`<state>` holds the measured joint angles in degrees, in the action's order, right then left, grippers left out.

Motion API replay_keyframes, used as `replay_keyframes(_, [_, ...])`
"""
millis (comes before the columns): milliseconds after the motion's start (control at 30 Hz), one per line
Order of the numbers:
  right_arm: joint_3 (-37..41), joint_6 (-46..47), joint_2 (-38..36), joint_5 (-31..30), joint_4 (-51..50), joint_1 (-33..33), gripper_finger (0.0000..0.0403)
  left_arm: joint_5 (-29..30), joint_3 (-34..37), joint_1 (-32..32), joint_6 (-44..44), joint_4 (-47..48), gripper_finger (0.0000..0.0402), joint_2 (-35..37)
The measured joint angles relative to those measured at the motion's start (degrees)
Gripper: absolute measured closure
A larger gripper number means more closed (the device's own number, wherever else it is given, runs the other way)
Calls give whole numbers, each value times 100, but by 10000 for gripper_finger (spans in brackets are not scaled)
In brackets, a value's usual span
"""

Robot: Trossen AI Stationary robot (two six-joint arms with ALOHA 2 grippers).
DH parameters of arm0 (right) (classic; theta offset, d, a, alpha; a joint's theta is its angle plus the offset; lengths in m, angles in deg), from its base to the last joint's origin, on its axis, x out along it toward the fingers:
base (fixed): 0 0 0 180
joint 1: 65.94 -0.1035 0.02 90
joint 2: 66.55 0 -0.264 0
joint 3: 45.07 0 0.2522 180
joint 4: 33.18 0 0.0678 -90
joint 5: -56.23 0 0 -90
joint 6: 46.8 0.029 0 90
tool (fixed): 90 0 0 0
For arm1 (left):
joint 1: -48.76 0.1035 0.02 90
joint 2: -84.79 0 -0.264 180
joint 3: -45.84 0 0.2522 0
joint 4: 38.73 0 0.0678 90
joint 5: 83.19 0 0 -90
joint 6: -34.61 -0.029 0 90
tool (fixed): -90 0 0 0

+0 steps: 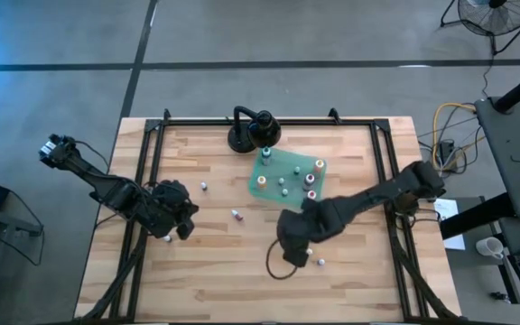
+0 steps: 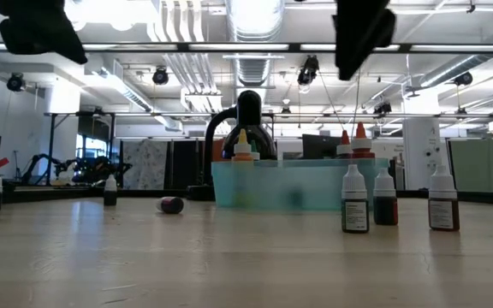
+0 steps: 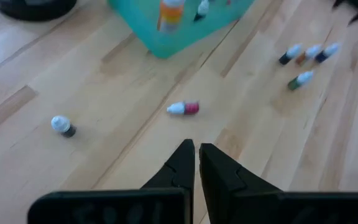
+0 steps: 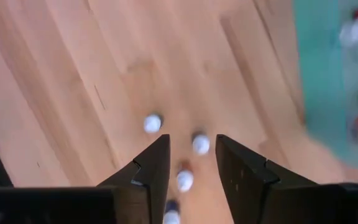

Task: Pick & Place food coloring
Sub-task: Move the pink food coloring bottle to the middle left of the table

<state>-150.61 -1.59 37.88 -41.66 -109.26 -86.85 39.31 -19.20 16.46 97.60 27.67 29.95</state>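
High view: we find the right gripper [image 1: 298,246] over a cluster of food coloring bottles [image 1: 320,263] toward the desk's near edge, the left gripper [image 1: 171,217] idle near the left edge.

Right wrist view: its fingers [image 4: 151,168] stand part-open astride the bottles [image 4: 200,144], holding nothing.

Left wrist view: fingers shut, empty.

We judge the bottles light, rigid, easily toppled; grip the body below the cap.

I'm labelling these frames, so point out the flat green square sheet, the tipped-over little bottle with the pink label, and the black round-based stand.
Flat green square sheet [image 1: 289,171]: high view, bare middle of the sheet.
Tipped-over bottle with pink label [image 3: 185,108]: left wrist view, its body.
Black round-based stand [image 1: 242,139]: high view, its round base.
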Motion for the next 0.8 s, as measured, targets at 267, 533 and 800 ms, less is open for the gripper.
replay_keyframes(267, [59, 1368, 106, 22, -356, -495, 293, 827, 0, 4, -143, -230, 401, 1])
replay_keyframes(533, [61, 2780, 108, 40, -649, -697, 305, 1929, 98, 166, 2, -538, 401, -88])
replay_keyframes(800, [82, 2839, 106, 38, -602, -943, 308, 1903, 101, 659, -2393, -2072, 401, -124])
